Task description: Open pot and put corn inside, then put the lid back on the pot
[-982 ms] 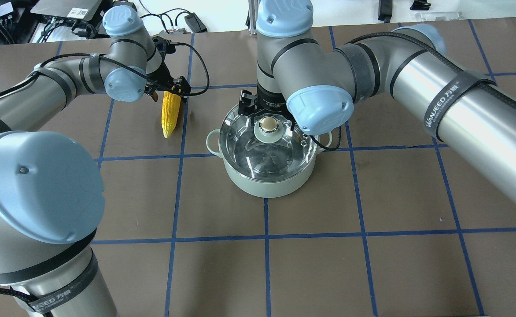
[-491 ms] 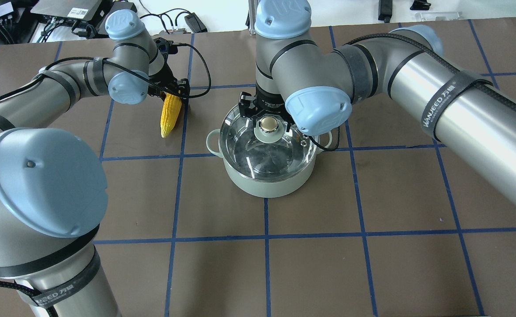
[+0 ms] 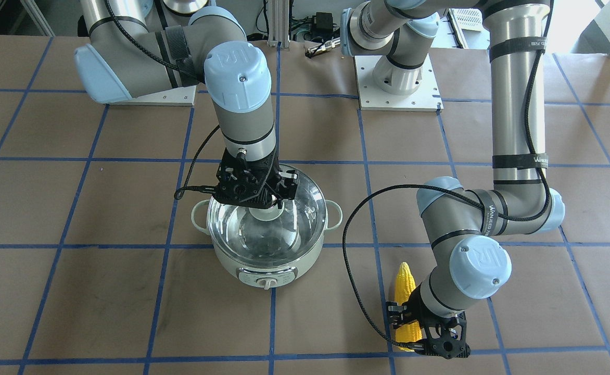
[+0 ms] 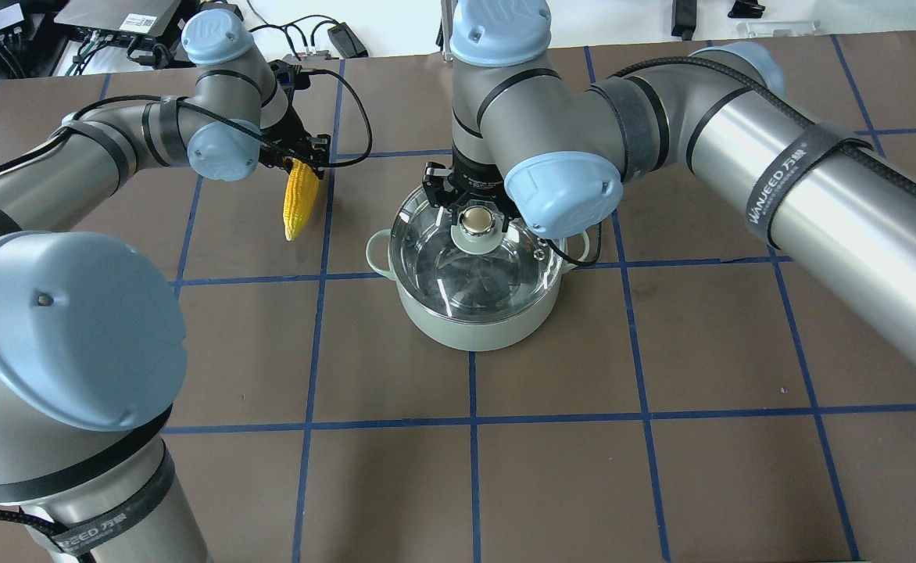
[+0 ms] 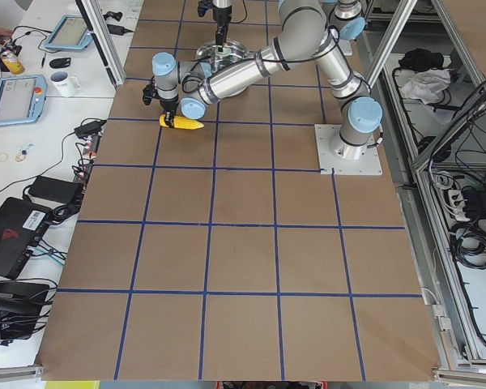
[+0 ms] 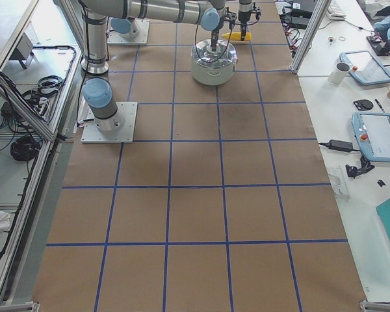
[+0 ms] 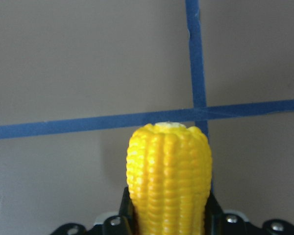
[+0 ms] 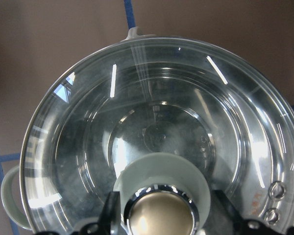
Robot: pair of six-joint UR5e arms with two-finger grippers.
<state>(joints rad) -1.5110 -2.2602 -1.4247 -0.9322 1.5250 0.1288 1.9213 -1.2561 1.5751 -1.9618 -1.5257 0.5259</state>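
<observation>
The mint-green pot [image 4: 474, 332] stands mid-table with its dial [image 3: 267, 283] facing away from me. The glass lid [image 4: 438, 270] is over it. My right gripper [image 4: 474, 209] comes straight down and is closing on the lid's beige knob [image 8: 159, 215]. I cannot tell whether the lid rests on the rim or is just off it. The yellow corn [image 4: 300, 199] lies level at the far left, tip toward my base. My left gripper [image 4: 303, 159] is shut on its thick end [image 7: 169, 171], low over the table.
The brown table [image 4: 661, 352] has a blue tape grid. The pot's loop handles [image 3: 197, 216] stick out to both sides. Electronics and cables [image 4: 114, 19] lie past the far edge. Both arm bases [image 3: 397, 83] stand at the near edge.
The left gripper and the corn have shifted slightly farther from my base, and the left elbow has moved a little. The right gripper and lid have barely moved.
</observation>
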